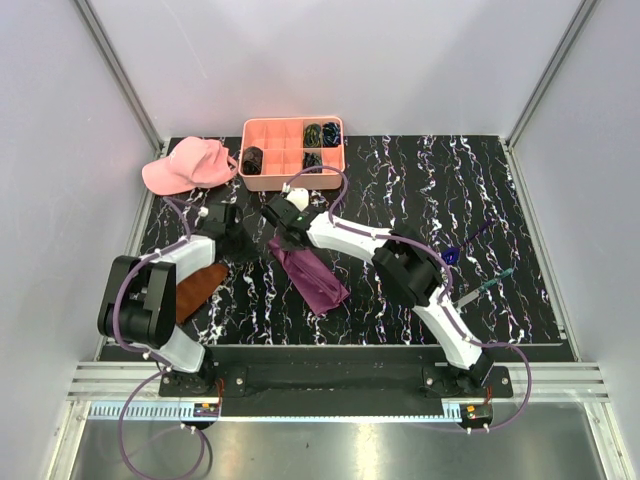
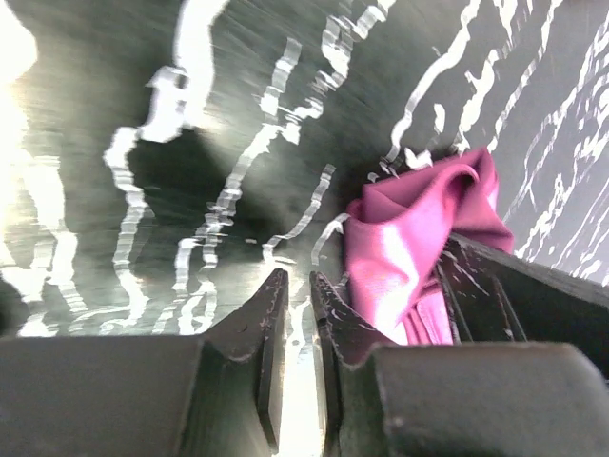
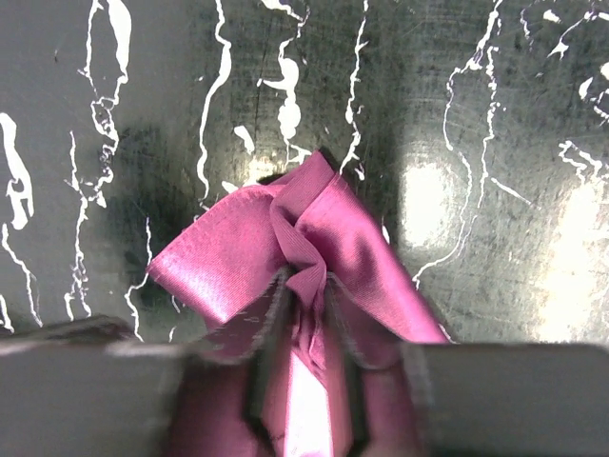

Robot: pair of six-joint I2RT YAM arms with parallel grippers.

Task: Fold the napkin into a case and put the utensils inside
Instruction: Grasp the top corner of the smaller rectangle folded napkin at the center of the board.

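Jaws on your right gripper (image 3: pixel 304 290) are clamped on a bunched ridge of the napkin (image 3: pixel 238 252). The cloth fans out ahead of the fingertips and to both sides, over the black marbled table (image 3: pixel 495 114). Your left gripper (image 2: pixel 297 286) holds its jaws a narrow slit apart with nothing between them, and the napkin's crumpled end lies just beside them on the right. The utensils (image 1: pixel 493 284) lie well apart from both sets of jaws, off to their right.

Black-and-white arms (image 1: pixel 345 235), purple cables (image 1: pixel 117 300)
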